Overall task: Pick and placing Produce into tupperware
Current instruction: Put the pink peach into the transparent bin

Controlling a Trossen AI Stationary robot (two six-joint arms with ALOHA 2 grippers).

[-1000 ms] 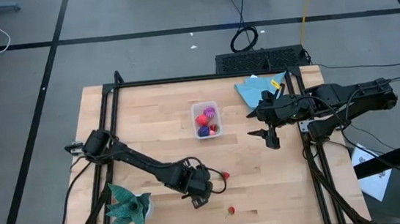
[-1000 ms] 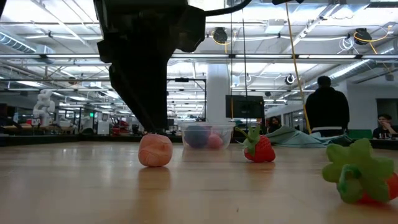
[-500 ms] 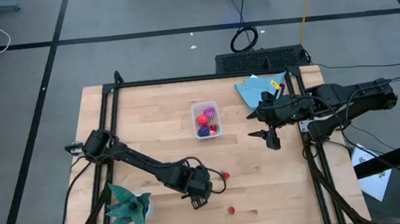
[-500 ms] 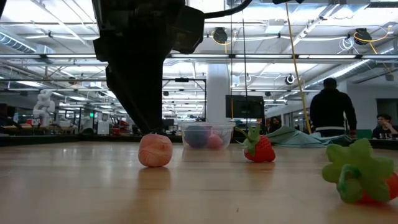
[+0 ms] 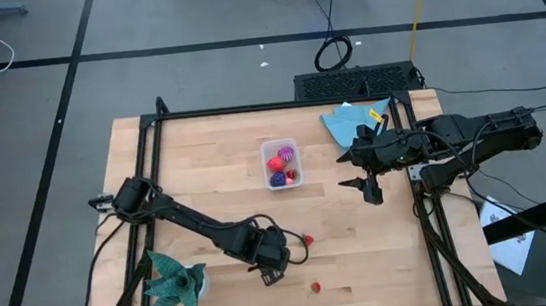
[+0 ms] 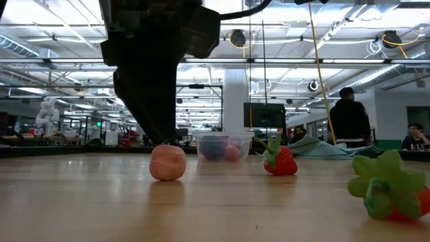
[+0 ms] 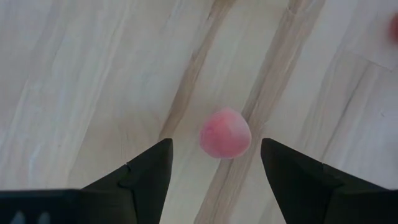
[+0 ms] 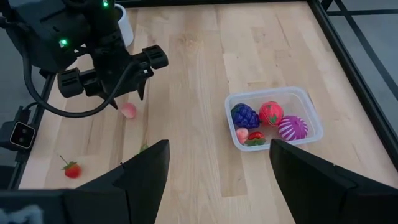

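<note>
A pink ball of produce (image 7: 225, 132) rests on the wooden table, and my left gripper (image 7: 216, 148) hangs open just above it, pointing steeply down. One finger stands on either side of the ball, with a gap showing on both. In the high view my left gripper (image 5: 272, 268) hides the ball. The clear tupperware (image 5: 281, 164) stands at the table's middle far part and holds several fruits, among them a purple berry (image 8: 245, 115) and a red one (image 8: 271, 113). My right gripper (image 5: 367, 186) waits open, raised, at the table's right.
Two small red strawberries lie loose, one (image 5: 307, 239) right of my left gripper and one (image 5: 316, 287) near the front edge. A teal-green potted plant sits at the near left and a light blue cloth (image 5: 355, 120) at the far right. A black frame (image 5: 249, 108) borders the table.
</note>
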